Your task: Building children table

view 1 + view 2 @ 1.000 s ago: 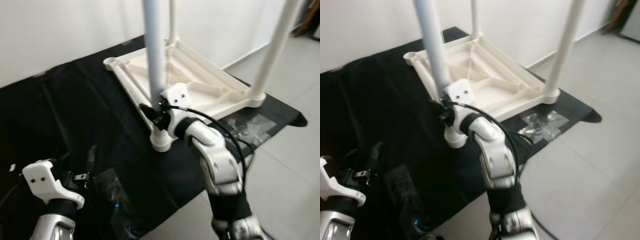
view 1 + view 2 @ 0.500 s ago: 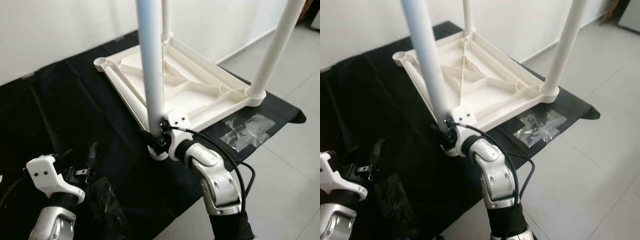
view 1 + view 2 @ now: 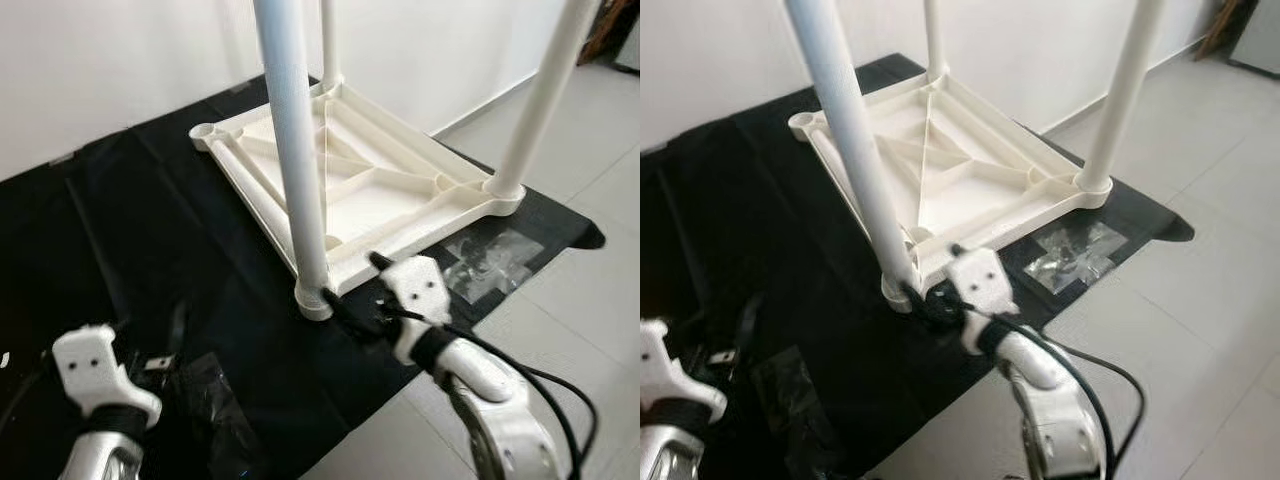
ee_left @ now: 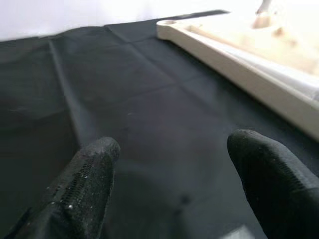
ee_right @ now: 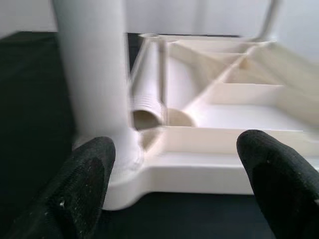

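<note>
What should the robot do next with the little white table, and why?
Probably reach for the fourth leg. The upside-down table top on the black cloth has three legs standing, and its back-left corner socket looks empty. The right gripper is open beside the near leg, not holding it, so that leg seems seated. I cannot see a spare leg.

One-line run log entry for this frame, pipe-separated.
right end effector: open, at base of near leg | left end effector: open, idle over black cloth | tabletop: upside down, three legs standing, one corner socket without
</note>
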You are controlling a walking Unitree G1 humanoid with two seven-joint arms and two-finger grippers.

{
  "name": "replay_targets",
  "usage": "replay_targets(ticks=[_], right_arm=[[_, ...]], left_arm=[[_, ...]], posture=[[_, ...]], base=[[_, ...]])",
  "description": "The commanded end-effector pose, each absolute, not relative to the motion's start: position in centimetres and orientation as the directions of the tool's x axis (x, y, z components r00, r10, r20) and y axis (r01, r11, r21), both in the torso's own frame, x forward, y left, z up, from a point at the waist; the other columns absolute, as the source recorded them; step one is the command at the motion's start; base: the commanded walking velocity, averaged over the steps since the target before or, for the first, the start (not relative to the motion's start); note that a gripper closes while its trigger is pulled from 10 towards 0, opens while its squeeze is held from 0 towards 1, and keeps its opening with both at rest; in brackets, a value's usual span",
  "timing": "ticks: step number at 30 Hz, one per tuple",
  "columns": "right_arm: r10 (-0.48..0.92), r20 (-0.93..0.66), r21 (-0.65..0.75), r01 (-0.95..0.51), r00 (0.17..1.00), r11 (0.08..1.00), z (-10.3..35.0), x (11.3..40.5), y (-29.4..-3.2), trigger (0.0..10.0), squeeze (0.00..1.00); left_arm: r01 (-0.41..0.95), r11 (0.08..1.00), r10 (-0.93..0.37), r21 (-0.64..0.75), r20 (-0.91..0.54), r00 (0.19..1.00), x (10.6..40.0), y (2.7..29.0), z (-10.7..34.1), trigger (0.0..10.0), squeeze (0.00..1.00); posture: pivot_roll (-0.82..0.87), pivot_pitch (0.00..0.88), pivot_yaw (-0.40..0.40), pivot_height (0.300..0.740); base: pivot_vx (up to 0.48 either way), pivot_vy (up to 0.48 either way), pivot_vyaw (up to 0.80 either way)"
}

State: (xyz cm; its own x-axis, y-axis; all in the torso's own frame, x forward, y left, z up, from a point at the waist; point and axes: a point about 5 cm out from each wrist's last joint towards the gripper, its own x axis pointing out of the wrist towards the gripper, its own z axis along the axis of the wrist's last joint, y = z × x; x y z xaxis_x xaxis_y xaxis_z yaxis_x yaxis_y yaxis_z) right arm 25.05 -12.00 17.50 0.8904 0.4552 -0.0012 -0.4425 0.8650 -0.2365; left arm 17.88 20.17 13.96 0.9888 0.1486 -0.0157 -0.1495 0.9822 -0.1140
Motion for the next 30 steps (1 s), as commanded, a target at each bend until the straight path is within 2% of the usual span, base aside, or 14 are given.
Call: replay_targets(ticks=[1, 3, 6, 11, 30], right_arm=[[0.376, -0.013, -0.258, -0.367, 0.926, 0.894, 16.7, 25.2, -13.0, 10.0, 0.00], [0.301, -0.043, -0.248, -0.302, 0.953, 0.921, 15.9, 25.5, -14.0, 10.0, 0.00], [0.300, -0.055, -0.242, -0.305, 0.952, 0.921, 15.6, 25.6, -14.0, 10.0, 0.00], [0.314, -0.068, -0.245, -0.321, 0.947, 0.915, 15.2, 25.9, -13.8, 10.0, 0.00], [0.327, -0.062, -0.269, -0.331, 0.943, 0.904, 15.1, 26.4, -13.9, 10.0, 0.00]], left_arm=[[-0.170, 0.985, 0.170, -0.032, 0.001, 0.985, 17.5, 20.2, 14.1, 10.0, 0.00], [-0.237, 0.970, 0.239, 0.048, -0.025, 0.971, 17.7, 20.4, 13.9, 10.0, 0.00], [-0.281, 0.955, 0.286, 0.099, -0.048, 0.957, 17.8, 20.6, 13.4, 10.0, 0.00], [-0.257, 0.955, 0.267, 0.148, -0.052, 0.962, 18.4, 20.1, 13.1, 10.0, 0.00], [-0.218, 0.964, 0.226, 0.149, -0.040, 0.973, 19.1, 19.1, 13.0, 10.0, 0.00]], posture=[[-0.01, 0.152, 0.084, 0.740], [-0.01, 0.140, 0.078, 0.740], [-0.02, 0.121, 0.073, 0.740], [-0.02, 0.108, 0.067, 0.740], [-0.05, 0.104, 0.066, 0.740]], base=[[0.000, 0.000, 0.00], [0.000, 0.000, 0.00], [0.000, 0.000, 0.00], [0.000, 0.000, 0.00], [0.000, 0.000, 0.00]])
